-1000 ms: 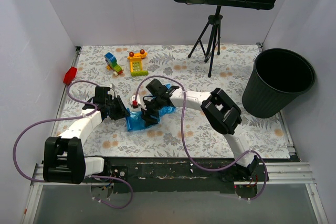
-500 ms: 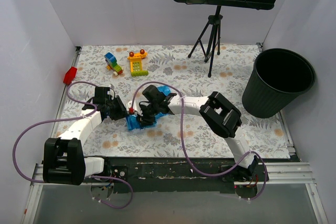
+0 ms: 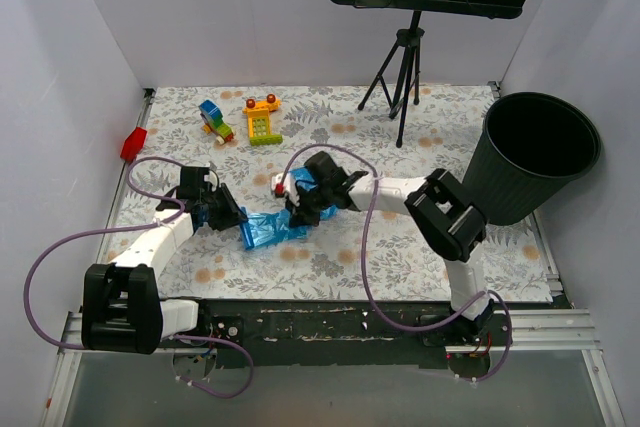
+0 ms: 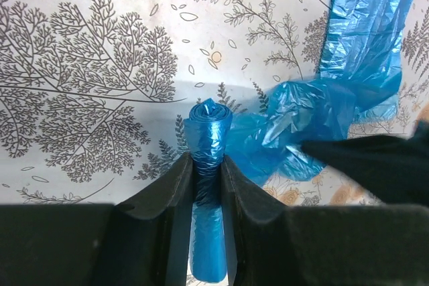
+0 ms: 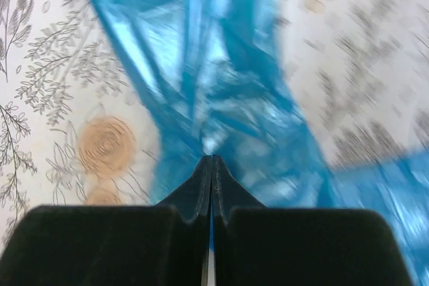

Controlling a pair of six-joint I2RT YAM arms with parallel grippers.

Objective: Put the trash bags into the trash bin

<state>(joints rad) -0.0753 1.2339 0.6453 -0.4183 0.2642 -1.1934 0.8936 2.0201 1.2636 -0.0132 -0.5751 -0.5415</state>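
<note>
The trash bags are bright blue film. A tight roll of it [image 4: 209,128] stands between my left gripper's [image 4: 208,165] jaws, which are shut on it. A loose sheet [image 4: 315,115] spreads from the roll to the right. In the top view the sheet [image 3: 263,231] lies on the floral table between both grippers. My left gripper [image 3: 228,217] holds its left end. My right gripper [image 3: 298,215] is shut on its right part, with a thin strip of film [image 5: 221,85] pinched at the fingertips [image 5: 212,160]. The black trash bin [image 3: 505,197] stands upright at the far right, apart from both arms.
A black music stand on a tripod [image 3: 400,67] stands at the back centre. Two multicoloured toy block sets [image 3: 215,119] [image 3: 262,119] sit at the back left. A small red object [image 3: 133,143] lies by the left wall. White walls enclose the table.
My right gripper has shut on the blue sheet and moved to the right, drawing the film with it. The left gripper has kept its hold on the roll.
</note>
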